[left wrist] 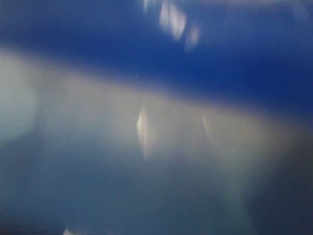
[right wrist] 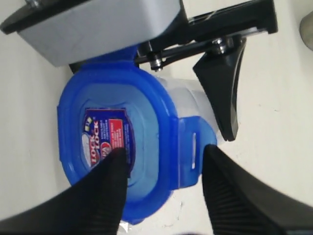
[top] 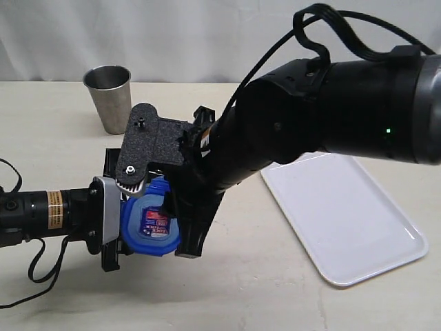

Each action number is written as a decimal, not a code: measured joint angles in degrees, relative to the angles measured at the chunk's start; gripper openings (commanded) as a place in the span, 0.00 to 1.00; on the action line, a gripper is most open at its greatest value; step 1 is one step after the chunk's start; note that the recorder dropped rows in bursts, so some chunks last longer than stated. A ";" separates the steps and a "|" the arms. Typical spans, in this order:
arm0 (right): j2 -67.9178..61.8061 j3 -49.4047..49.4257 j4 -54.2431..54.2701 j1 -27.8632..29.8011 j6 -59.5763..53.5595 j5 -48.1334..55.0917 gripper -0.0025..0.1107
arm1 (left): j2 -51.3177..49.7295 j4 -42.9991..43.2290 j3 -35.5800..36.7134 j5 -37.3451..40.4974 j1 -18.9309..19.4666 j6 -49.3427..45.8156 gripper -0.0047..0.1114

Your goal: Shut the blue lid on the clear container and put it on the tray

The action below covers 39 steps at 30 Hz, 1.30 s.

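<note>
The blue lid (right wrist: pixel 146 127) sits sticker-up on the clear container (right wrist: pixel 188 100), whose translucent wall only shows past the lid's edge. One lid flap (right wrist: pixel 194 147) sticks out sideways. My right gripper (right wrist: pixel 164 155) is open above it, one finger on the sticker and the other outside the flap. My left gripper (top: pixel 117 214) comes in from the left and is shut on the container; one of its fingers (right wrist: pixel 222 93) lies against the wall. The exterior view shows the lid (top: pixel 151 221) between both grippers. The left wrist view is a close blur of blue lid (left wrist: pixel 220 58) and translucent wall (left wrist: pixel 146 132).
The white tray (top: pixel 344 214) lies flat on the table to the right, beyond my right arm. A grey steel cup (top: pixel 109 96) stands at the back left. My right arm's bulky forearm (top: pixel 331 110) crosses above the table's middle.
</note>
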<state>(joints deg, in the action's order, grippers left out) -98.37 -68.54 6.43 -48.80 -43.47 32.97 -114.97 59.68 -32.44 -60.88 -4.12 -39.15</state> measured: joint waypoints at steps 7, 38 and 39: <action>-2.74 -0.48 2.31 0.00 -0.35 0.66 0.32 | 0.00 0.00 0.00 0.88 0.00 -0.42 0.04; -2.51 -6.50 -4.57 9.57 18.76 5.45 0.32 | 0.00 -8.67 -0.20 -3.42 0.03 17.28 0.04; -2.51 -6.50 -4.80 9.84 19.59 5.45 0.32 | 0.00 -8.67 -0.20 -3.65 0.03 17.46 0.04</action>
<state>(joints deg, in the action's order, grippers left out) -100.88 -75.05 1.63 -38.96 -23.88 38.42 -114.97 51.01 -32.64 -64.53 -4.09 -21.69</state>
